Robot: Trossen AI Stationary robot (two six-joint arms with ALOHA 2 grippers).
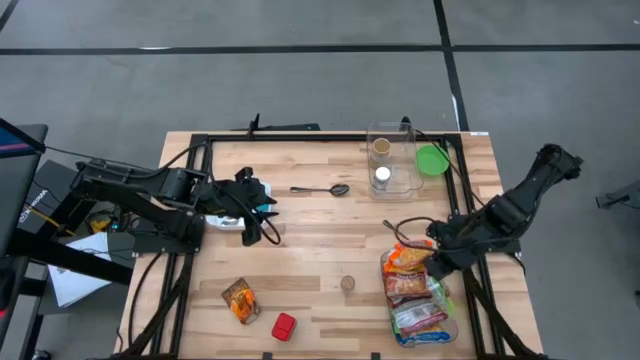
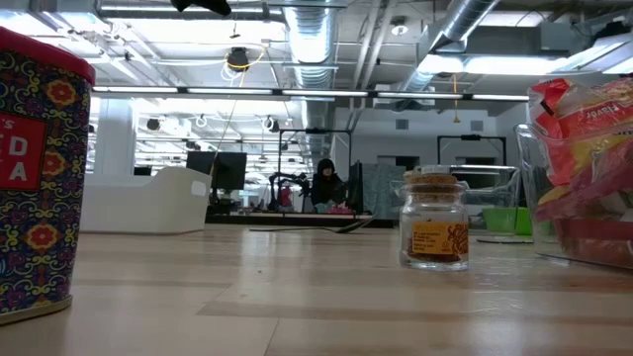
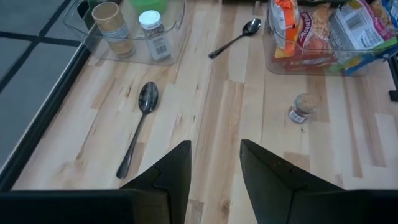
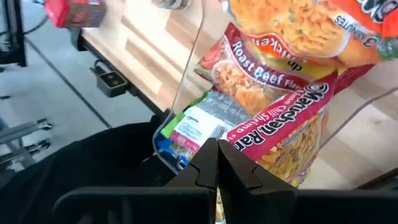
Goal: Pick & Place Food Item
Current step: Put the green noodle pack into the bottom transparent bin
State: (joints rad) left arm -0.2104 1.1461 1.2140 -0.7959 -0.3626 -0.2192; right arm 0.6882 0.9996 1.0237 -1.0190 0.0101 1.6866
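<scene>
Hovering over the left part of the wooden worktop (image 1: pixel 330 225), the left end effector (image 1: pixel 262 215) had its two dark fingers (image 3: pixel 168 177) partly apart with only bare wood between them, gripping nothing. Ahead of it a black spoon (image 3: pixel 139 127) lay flat on the boards, and a second spoon (image 3: pixel 236 37) lay farther off. Near the far edge stood a clear bin (image 1: pixel 392 160) holding a brown cup (image 1: pixel 381 148) and a white-capped spice jar (image 1: pixel 382 176), with a green lid (image 1: pixel 433 160) just beside its right side.

The right end effector (image 1: pixel 437 262) was at the right side, its fingers (image 4: pixel 208 165) closed tight together, directly over a clear container (image 1: pixel 418 300) piled with ramen noodle packets (image 4: pixel 280 93); whether it pinched a packet edge could not be told. A small glass jar (image 1: pixel 347 283) with orange-labelled contents stood upright on the open boards just left of that container. Toward the near left lay an orange snack packet (image 1: pixel 238 300), and a small red box (image 1: pixel 284 326) sat near it, at the near edge. In the low view a patterned red tin (image 2: pixel 35 178) stood close at the left, and a seated person (image 2: pixel 326 183) showed in the room beyond
</scene>
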